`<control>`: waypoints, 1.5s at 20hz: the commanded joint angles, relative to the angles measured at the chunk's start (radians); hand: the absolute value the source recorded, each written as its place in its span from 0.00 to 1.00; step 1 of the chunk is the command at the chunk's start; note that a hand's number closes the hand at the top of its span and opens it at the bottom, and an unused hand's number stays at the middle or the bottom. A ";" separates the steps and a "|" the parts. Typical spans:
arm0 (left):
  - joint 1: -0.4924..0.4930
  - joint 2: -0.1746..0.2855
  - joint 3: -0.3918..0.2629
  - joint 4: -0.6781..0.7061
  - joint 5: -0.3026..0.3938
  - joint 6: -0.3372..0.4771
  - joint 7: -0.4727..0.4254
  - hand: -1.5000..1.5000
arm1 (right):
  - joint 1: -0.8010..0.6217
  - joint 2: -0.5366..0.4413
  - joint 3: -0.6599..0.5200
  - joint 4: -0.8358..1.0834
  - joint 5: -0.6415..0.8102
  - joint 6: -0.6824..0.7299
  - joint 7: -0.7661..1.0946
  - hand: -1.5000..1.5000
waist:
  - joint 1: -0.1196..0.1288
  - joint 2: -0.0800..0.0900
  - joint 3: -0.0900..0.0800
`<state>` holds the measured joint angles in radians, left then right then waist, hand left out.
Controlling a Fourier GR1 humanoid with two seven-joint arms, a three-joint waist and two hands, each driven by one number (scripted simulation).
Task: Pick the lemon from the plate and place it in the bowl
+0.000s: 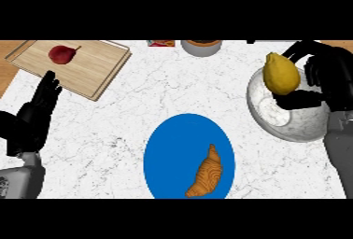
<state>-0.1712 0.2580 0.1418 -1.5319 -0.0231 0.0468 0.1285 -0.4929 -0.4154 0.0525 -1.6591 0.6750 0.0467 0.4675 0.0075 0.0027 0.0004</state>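
The yellow lemon (281,74) hangs over the near-left rim of the white marbled bowl (272,112) at the right. My right hand (329,77) is curled round it, thumb below and fingers above. A blue plate (172,149) lies at centre front with a brown croissant (207,172) on its right half. My left hand (41,105) rests open at the left edge, fingers pointing up, holding nothing.
A wooden cutting board (86,63) with a red pear-like fruit (62,54) sits at the back left. A grey round container (202,46) and a small red box (161,43) stand at the back edge.
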 commanded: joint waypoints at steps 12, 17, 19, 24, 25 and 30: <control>0.025 -0.027 -0.012 -0.011 -0.020 -0.003 -0.004 0.50 | -0.138 -0.018 -0.118 0.683 0.033 -0.025 -0.219 1.00 | 0.013 0.005 0.000; -0.009 -0.022 -0.008 -0.025 -0.022 -0.002 0.027 0.50 | -0.182 -0.075 -0.151 0.861 -0.024 0.061 -0.459 0.00 | 0.007 0.002 0.000; 0.025 -0.015 0.021 -0.013 -0.005 -0.013 -0.012 0.50 | -0.206 -0.069 -0.197 0.926 -0.061 0.030 -0.546 0.00 | 0.010 0.003 0.000; -0.017 -0.007 0.019 -0.009 0.003 -0.019 0.012 0.50 | -0.214 -0.011 -0.419 0.880 -0.320 0.016 -0.619 0.00 | -0.002 0.002 0.003; 0.020 -0.003 0.024 -0.020 0.005 -0.023 0.009 0.50 | -0.223 -0.014 -0.483 0.871 -0.379 0.004 -0.617 0.00 | -0.001 -0.002 0.004; 0.022 -0.024 0.004 -0.003 -0.027 -0.002 -0.016 0.50 | -0.234 -0.095 -0.631 0.915 -0.555 0.135 -0.634 0.00 | -0.005 0.000 0.001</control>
<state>-0.1657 0.2437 0.1571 -1.5366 -0.0352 0.0404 0.1339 -0.7023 -0.4578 -0.4646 -0.7819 0.2436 0.1195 -0.1539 -0.0026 0.0015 0.0023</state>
